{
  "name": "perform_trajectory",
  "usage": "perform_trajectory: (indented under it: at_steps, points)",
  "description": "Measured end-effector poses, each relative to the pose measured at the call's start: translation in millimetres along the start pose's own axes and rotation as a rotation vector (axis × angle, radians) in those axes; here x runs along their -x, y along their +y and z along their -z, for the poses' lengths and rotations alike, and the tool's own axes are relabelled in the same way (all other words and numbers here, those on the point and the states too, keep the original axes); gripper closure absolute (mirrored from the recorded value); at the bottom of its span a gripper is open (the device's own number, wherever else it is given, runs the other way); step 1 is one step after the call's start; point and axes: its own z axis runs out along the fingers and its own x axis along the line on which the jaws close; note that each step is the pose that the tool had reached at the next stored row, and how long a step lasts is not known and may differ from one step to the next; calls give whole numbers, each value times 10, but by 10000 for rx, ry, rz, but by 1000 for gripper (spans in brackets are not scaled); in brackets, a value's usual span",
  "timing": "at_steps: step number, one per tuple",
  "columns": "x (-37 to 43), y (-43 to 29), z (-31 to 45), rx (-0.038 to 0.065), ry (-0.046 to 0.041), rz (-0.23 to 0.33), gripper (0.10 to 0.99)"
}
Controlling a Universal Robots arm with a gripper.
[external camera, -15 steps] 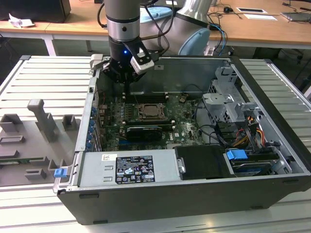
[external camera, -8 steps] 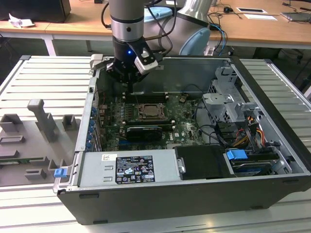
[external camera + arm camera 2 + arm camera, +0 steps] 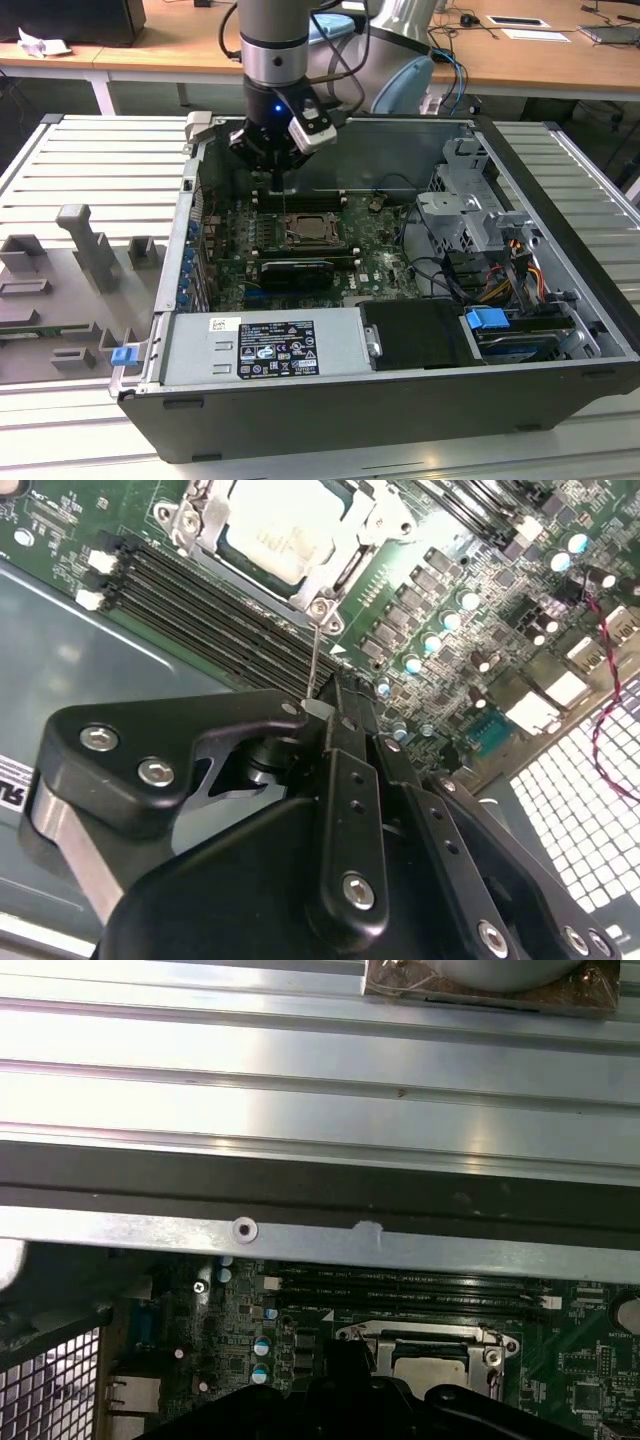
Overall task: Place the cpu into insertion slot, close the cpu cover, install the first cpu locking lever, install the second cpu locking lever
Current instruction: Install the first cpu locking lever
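The cpu [image 3: 272,525] lies in the insertion slot [image 3: 309,233], its pale face showing through the window of the cpu cover [image 3: 352,532], which lies flat over it. In the first wrist view the cpu [image 3: 432,1371] sits inside the silver cover [image 3: 428,1334] too. A thin wire locking lever [image 3: 313,658] rises from the socket's corner up to my gripper [image 3: 326,706]. The fingers are shut on the lever's upper end. In the exterior view my gripper [image 3: 280,182] hangs just above the socket's back edge, inside the open computer case.
Long black memory slots [image 3: 215,605] run beside the socket. A grey power supply [image 3: 262,348] fills the case's front, a drive cage [image 3: 470,215] and cables [image 3: 500,285] its right. The case's back wall [image 3: 320,1235] stands close behind. Grey fixtures [image 3: 85,255] sit on the table.
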Motion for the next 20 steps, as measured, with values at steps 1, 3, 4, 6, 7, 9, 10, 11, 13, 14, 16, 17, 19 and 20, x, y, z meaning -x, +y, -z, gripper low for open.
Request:
perform_trajectory:
  at_steps: [1,3,4,6,7,9,10,11,13,14,16,17,19,20]
  points:
    - [9,-1,0,0,0,0,980]
    - [29,-2,-1,0,0,0,980]
    - [48,-3,-2,0,0,1,980]
    - [64,-4,-2,0,0,1,980]
    - [74,-5,-2,0,0,1,980]
    - [94,-6,-3,0,0,0,980]
    - [105,-7,-4,0,0,-1,980]
    - [114,-8,-4,0,0,-1,980]
    - [136,-9,-5,0,0,0,980]
    - [147,-10,-6,0,0,-1,980]
    - [171,-12,-8,0,0,1,980]
    - [180,-12,-9,0,0,0,980]
    - [189,-13,-10,0,0,0,980]
    - [192,-13,-11,0,-1,0,980]
